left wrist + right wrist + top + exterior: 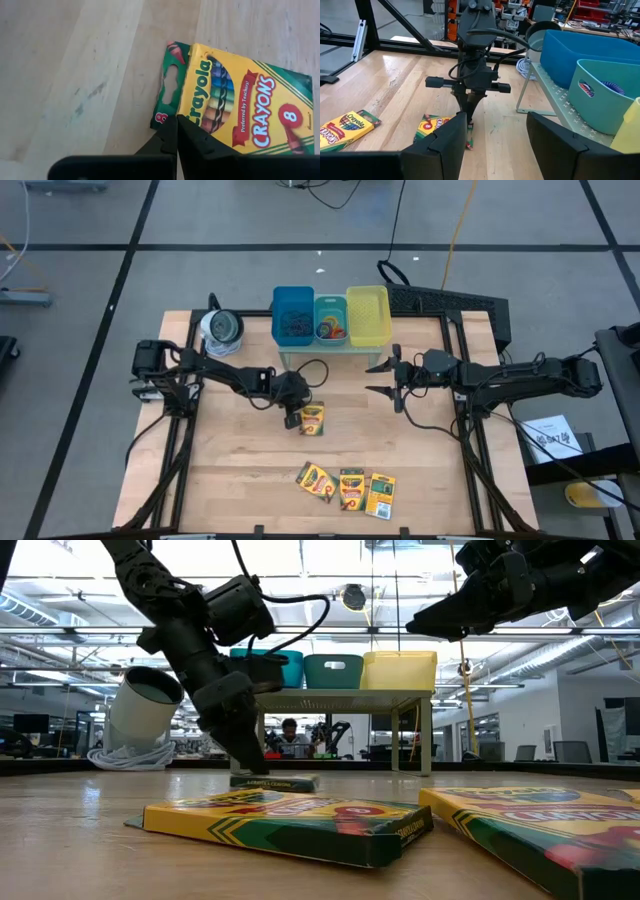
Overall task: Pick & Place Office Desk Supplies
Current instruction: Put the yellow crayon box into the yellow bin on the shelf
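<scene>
Left claw (293, 417), fingers pressed together, touches the edge of a crayon box (312, 419) at table (240, 470) centre; reopening to grip seems next. Right claw (386, 378) waits apart, mid-right.

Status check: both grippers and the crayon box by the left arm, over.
Left gripper down at the lone crayon box, jaws shut at its edge, box flat on the table. Right gripper open, raised, empty. Nothing in the way.
</scene>
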Tool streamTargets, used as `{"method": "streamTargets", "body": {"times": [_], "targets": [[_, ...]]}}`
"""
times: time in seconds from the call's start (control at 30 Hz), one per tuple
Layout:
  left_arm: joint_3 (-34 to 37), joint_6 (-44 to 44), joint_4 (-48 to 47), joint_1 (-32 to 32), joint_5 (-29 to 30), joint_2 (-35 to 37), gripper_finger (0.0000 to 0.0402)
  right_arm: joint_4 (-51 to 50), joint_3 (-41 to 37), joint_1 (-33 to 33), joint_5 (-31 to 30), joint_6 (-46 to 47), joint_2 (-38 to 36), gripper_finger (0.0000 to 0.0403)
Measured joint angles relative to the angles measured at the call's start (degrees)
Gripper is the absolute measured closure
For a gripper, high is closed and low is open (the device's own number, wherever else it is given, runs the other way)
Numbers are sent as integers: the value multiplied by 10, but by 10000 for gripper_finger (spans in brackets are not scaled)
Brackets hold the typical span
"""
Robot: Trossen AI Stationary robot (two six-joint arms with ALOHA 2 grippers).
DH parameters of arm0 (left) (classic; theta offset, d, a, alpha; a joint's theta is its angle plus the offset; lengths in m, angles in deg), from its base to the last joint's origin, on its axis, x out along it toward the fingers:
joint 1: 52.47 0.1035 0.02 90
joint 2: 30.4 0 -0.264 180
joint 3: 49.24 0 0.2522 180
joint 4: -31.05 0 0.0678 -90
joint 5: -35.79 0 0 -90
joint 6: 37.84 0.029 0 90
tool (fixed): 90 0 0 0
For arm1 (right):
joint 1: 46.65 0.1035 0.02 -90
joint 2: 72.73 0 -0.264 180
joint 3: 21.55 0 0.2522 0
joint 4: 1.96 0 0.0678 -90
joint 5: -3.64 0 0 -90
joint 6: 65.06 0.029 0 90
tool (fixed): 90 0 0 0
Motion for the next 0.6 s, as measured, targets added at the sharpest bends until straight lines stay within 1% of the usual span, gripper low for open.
{"method": "streamTargets", "body": {"times": [0.17,0.37,0.6], "targets": [[2,2,21,-1,11,14,399,-1,0,-2,0,0,0,206],[4,2,19,0,31,39,400,-2,0,-2,0,0,0,206],[4,2,20,0,40,46,401,-1,0,-2,0,0,0,206]]}}
